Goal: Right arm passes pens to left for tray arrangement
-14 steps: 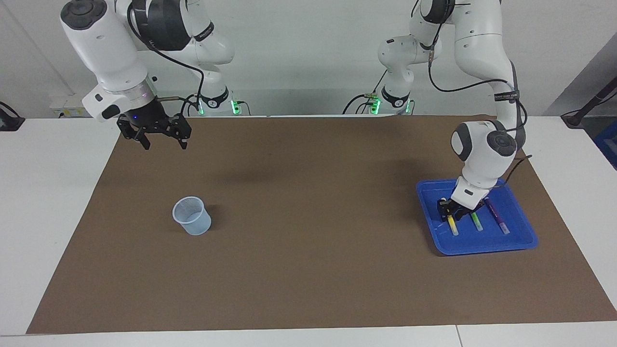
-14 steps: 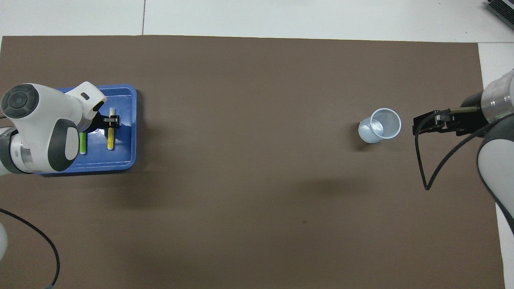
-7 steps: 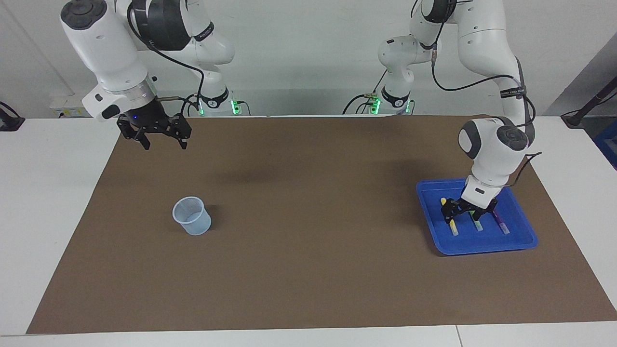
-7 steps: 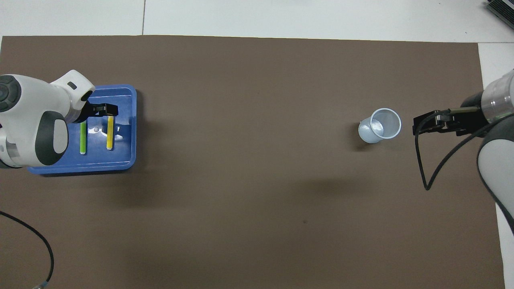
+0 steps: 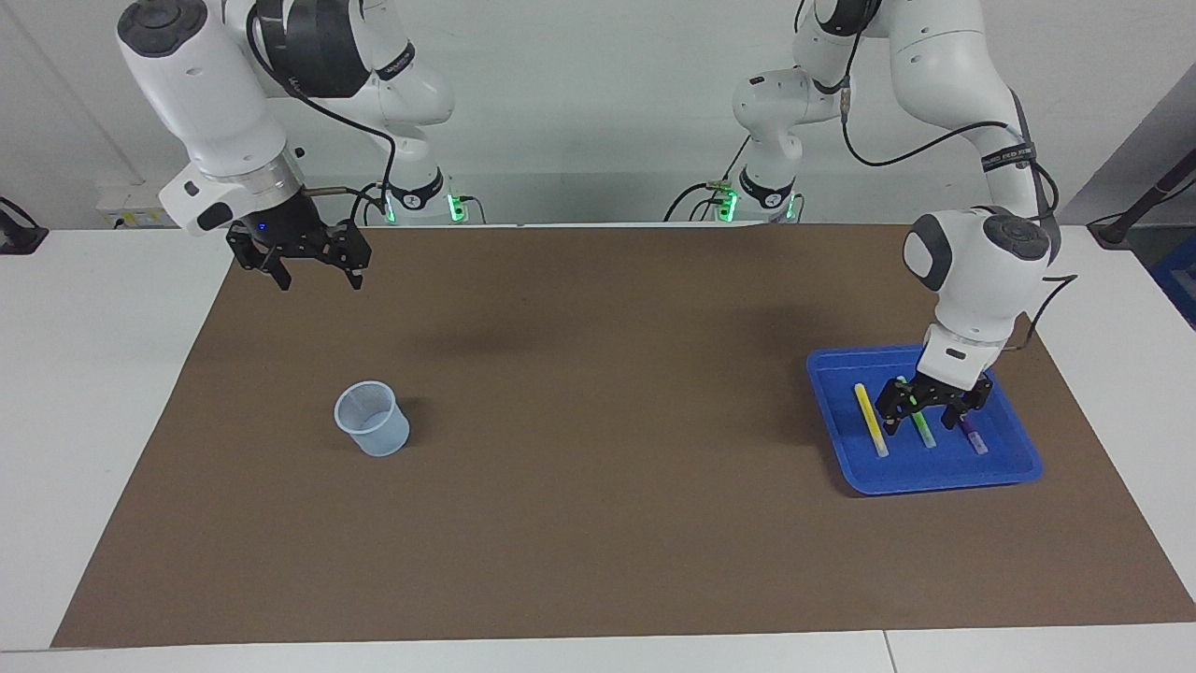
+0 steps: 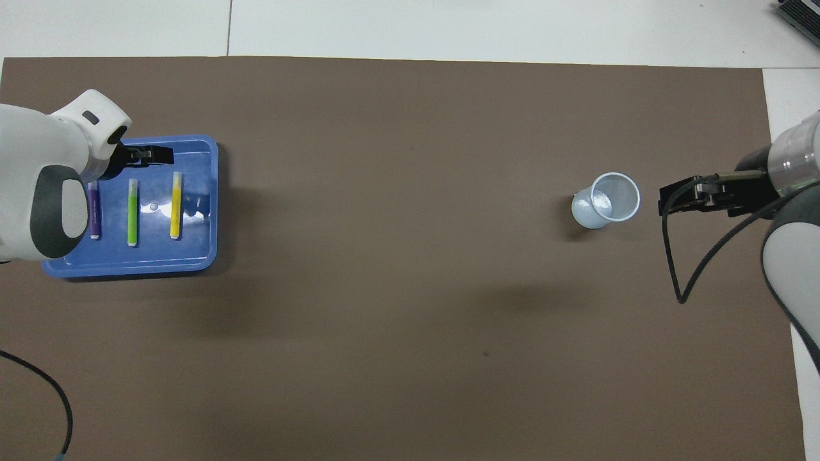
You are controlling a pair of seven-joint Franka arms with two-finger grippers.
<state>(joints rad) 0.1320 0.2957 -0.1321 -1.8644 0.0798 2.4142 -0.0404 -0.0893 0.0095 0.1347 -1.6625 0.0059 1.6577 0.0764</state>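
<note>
three pens (image 6: 132, 211) lie side by side, apart, in blue tray (image 5: 934, 481) at left arm's end. left gripper (image 5: 930, 418) has let go yellow pen (image 5: 871, 418), risen above tray, fingers spread, empty. right gripper (image 5: 313, 271) waits open, empty, near cup (image 5: 372, 419). arrangement looks complete.

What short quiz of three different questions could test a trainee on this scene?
1. True or false: all three pens lie in the tray.
2. Which pen lies nearest the cup? A purple B green C yellow
3. Fill in: the left gripper hangs over the ____; the right gripper waits with fingers ____.

Key: 1 true; 2 C; 3 tray, open.
</note>
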